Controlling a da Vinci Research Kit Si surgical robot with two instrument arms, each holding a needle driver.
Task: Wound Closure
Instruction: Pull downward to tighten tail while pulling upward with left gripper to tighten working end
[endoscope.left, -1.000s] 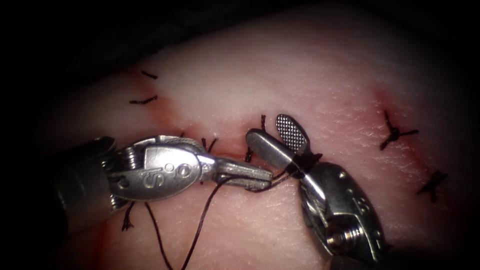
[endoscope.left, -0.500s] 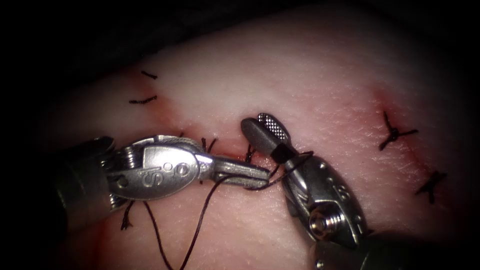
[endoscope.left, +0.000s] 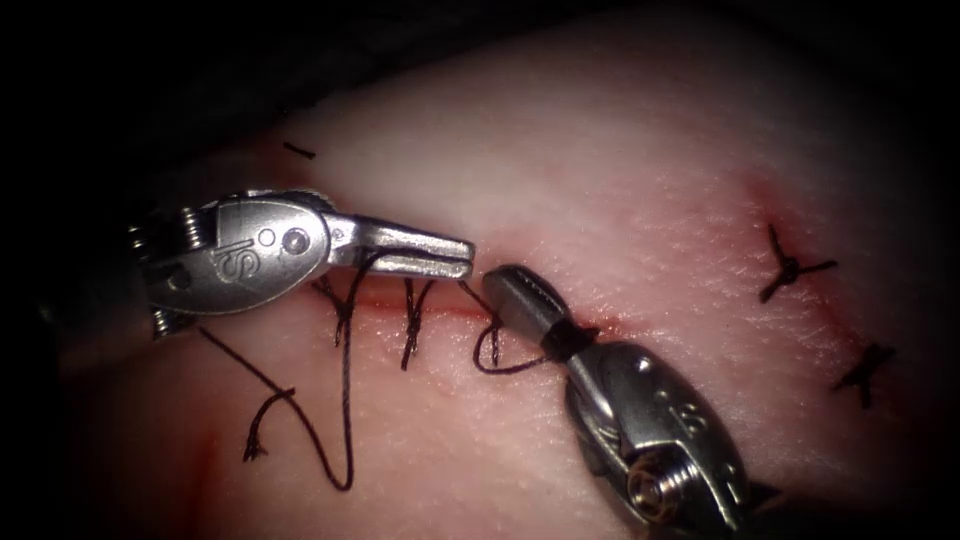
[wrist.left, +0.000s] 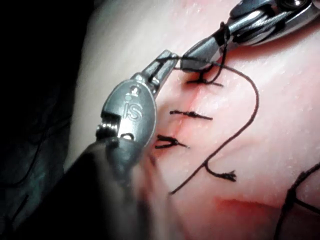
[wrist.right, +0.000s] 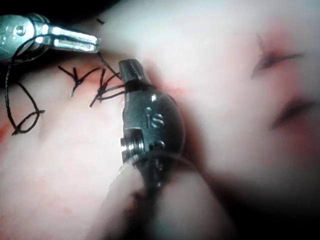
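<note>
My left tool (endoscope.left: 466, 261) lies just above the cut (endoscope.left: 440, 309), jaws shut on the dark thread (endoscope.left: 346, 400). From those jaws the thread drops below the cut, bends and climbs left. My right tool (endoscope.left: 505, 287) comes in from lower right; its jaws are shut on a short thread end at the cut, right of the left tool's tip. Turns of thread (endoscope.left: 565, 335) wrap the right jaws, and a small loop (endoscope.left: 492, 358) hangs beside them. The left wrist view has the left tool (wrist.left: 169, 56) with thread across its jaws. The right tool (wrist.right: 129, 65) appears in the right wrist view.
Earlier stitches (endoscope.left: 411, 322) cross the cut under the left tool. A frayed thread end (endoscope.left: 254, 441) lies at lower left. Two tied knots (endoscope.left: 788, 266) sit on a second line at far right. Red fluid tints the tissue (endoscope.left: 620, 170) along the cut.
The right jaws have gone from open to shut at the cut. The left tool has moved up and left across the cut, drawing its thread along.
</note>
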